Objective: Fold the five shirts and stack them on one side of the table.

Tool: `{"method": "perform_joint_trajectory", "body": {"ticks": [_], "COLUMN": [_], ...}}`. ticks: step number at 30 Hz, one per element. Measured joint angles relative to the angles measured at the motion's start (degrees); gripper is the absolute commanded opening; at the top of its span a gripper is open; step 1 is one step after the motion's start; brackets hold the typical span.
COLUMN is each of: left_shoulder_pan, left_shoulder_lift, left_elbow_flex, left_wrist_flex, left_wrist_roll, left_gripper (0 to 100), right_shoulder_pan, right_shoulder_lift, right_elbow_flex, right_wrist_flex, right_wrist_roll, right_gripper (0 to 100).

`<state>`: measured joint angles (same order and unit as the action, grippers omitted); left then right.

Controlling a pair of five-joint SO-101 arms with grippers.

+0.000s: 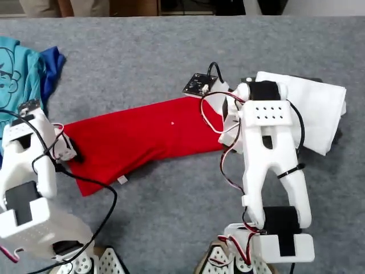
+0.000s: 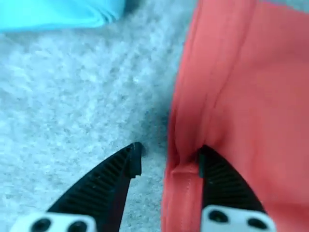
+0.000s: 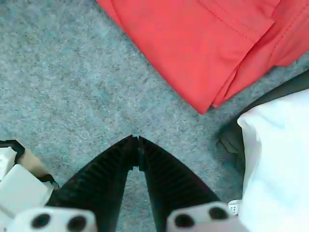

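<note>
Two shirts at the far left: a teal shirt and a blue shirt lie bunched together at the table's edge, apart from the red one.
Red shirt: folded into a long band, lying slantwise across the middle of the grey table.
Left claw: spread wide at the red shirt's left end, one finger on the hem and the other over bare table beside it.
Right claw: fingers pressed together on nothing, tips over bare table near the red shirt's right corner.
White shirt: folded, at the table's right side, with a dark cloth showing under its edge.
</note>
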<state>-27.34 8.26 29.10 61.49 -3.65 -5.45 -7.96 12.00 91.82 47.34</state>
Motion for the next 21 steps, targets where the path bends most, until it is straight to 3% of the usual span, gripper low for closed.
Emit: {"method": "perform_joint_trajectory", "body": {"ticks": [5, 14, 21], "left_shoulder_pan": [2.55, 7.82, 7.03], "left_shoulder_lift": [2.2, 3.08, 1.14], "left_elbow_flex": [-2.11, -2.73, -7.21], "left_wrist_flex": [0.0, -0.09, 4.48], "left_wrist_roll": [0.26, 0.53, 0.62], "left_gripper": [2, 2, 2], "right_shoulder_pan": [0.0, 0.0, -0.09], "right_shoulder_lift": [0.0, 0.0, -7.65], "right_elbow_flex": [0.0, 0.0, 0.0], "right_wrist_flex": [0.0, -0.88, -4.22], "right_wrist_roll": [0.0, 0.0, -0.26], "right_gripper": [0.2, 0.2, 0.2]}}
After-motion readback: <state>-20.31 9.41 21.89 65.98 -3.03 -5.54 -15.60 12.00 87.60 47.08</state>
